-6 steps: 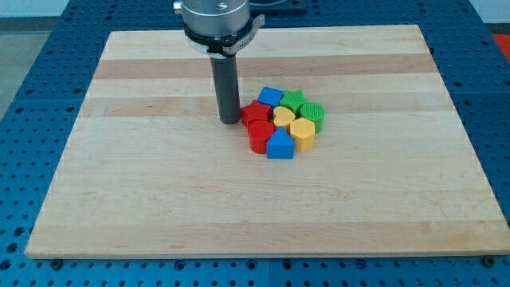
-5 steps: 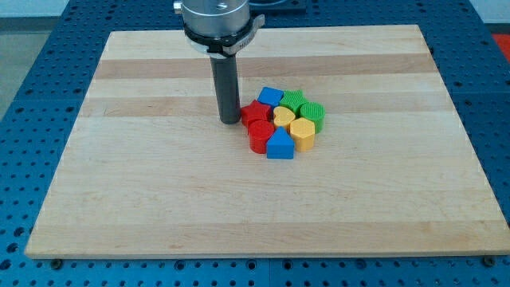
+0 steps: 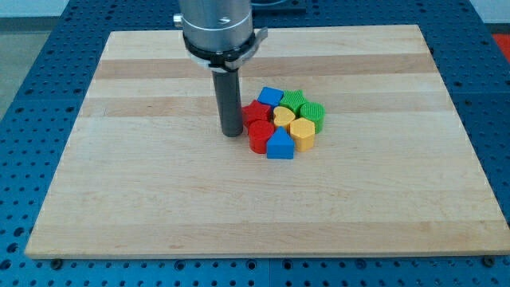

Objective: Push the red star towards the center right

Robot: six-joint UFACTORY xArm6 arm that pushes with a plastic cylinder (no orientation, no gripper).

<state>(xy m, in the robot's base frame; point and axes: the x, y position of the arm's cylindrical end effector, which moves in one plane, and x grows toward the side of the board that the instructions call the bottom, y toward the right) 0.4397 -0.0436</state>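
The red star (image 3: 256, 112) sits at the left edge of a tight cluster of blocks near the board's middle. My tip (image 3: 232, 133) stands just left of the cluster, beside the red star and the second red block (image 3: 260, 137) below it, close to them or touching; I cannot tell which. The rod hides part of the red star's left side.
The cluster also holds a blue block (image 3: 270, 96) at the top, a green star-like block (image 3: 294, 100), a green round block (image 3: 312, 115), a yellow heart (image 3: 284, 118), a yellow block (image 3: 303, 132) and a blue triangular block (image 3: 280, 146). The wooden board (image 3: 159, 199) lies on a blue perforated table.
My tip has moved a little toward the view's bottom, from beside the red star to level with the gap between the two red blocks. The blocks have not visibly moved.
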